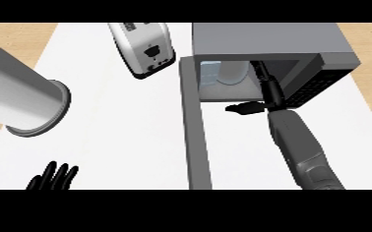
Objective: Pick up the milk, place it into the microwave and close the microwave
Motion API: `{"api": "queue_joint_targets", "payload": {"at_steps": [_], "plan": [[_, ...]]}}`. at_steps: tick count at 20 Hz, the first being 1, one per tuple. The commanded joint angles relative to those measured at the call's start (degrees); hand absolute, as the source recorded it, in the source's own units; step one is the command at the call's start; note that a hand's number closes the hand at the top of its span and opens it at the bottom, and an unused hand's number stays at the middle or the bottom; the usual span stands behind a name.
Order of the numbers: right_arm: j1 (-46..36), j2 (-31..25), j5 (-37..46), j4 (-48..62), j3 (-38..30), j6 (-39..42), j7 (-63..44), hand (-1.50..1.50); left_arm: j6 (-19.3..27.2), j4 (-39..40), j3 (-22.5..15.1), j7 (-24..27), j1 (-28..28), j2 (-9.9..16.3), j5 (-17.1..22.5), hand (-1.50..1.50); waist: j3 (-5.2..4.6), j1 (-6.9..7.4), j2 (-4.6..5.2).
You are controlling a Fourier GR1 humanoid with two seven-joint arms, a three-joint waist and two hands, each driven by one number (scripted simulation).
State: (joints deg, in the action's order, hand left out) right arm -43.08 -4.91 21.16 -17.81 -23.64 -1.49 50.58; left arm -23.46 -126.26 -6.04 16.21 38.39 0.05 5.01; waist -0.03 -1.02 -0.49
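Observation:
The grey microwave point(291, 42) stands at the back right with its door point(196, 137) swung wide open toward me. Inside its cavity the white milk carton point(232, 72) stands upright. My right hand point(270, 94) reaches into the opening just right of the carton, fingers straight, thumb point(243, 108) spread out to the left at the cavity's front edge. No finger curls round the carton, and a narrow gap shows between them. My left hand point(54, 178) rests open at the lower left, fingers up.
A silver toaster point(145, 49) lies at the back, left of the microwave. A large grey cylinder point(29, 103) stands at the left edge of the white counter point(123, 128). Wooden floor point(22, 37) shows beyond the counter's far left corner.

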Motion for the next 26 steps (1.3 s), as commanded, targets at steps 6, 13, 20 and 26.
{"api": "queue_joint_targets", "payload": {"at_steps": [6,13,20,26], "plan": [[14.57,1.82,-2.63,-14.58,3.69,9.38,-0.07,-1.5,1.01,3.53,-7.32,-7.2,-6.55,0.48,-5.55,1.5,-0.08,-1.66,-0.34],[29.37,3.5,-5.18,-35.26,6.89,14.2,-4.01,-1.5,5.1,8.72,-9.2,-10.62,-15.56,-0.05,-9.98,1.5,-0.19,-2.51,-0.44],[45.89,0.49,-7.79,-54.05,6.96,18.24,-6.93,-1.5,9.57,22.22,-15.22,-11.93,-28.51,-0.05,-16.88,1.5,-0.11,-1.65,0.2],[54.24,-1.1,-11.14,-62.66,4.94,21.55,-7.85,-1.5,2.08,34.54,-16.74,-15.36,-39.61,0.33,-20.0,1.5,-0.07,-2.0,0.47]]}}
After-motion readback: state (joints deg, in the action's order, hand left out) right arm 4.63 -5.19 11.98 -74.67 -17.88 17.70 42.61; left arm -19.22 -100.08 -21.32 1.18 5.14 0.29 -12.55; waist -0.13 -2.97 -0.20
